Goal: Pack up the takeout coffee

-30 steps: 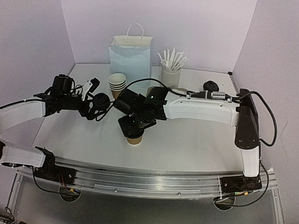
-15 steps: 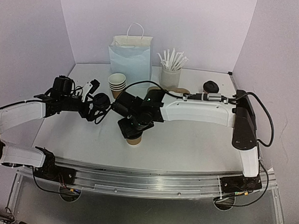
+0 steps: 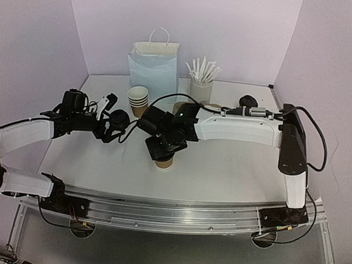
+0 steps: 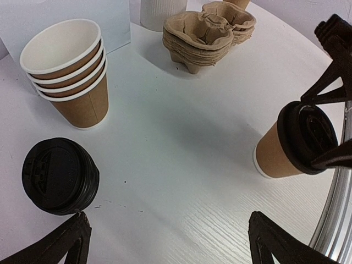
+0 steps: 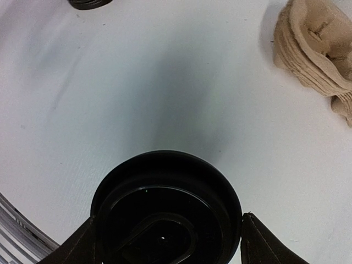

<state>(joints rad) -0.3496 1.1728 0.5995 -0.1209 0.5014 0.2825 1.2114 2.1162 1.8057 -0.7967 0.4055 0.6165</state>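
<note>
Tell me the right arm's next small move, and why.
Likely lift the cup toward the carrier stack: the right gripper hugs the lid, which looks seated on the cup, and that stack's top is empty.

A white handled paper bag (image 3: 154, 64) stands at the far centre, with a white cup of white sticks (image 3: 201, 89) just to its right. A stack of brown paper cups (image 3: 137, 100) sits before the bag. Stacked round black plastic lids (image 4: 59, 175) lie to their left, and tan moulded-pulp cup carriers (image 4: 198, 36) to their right. A brown paper cup with a black plastic lid (image 3: 163, 162) stands nearest.
</note>
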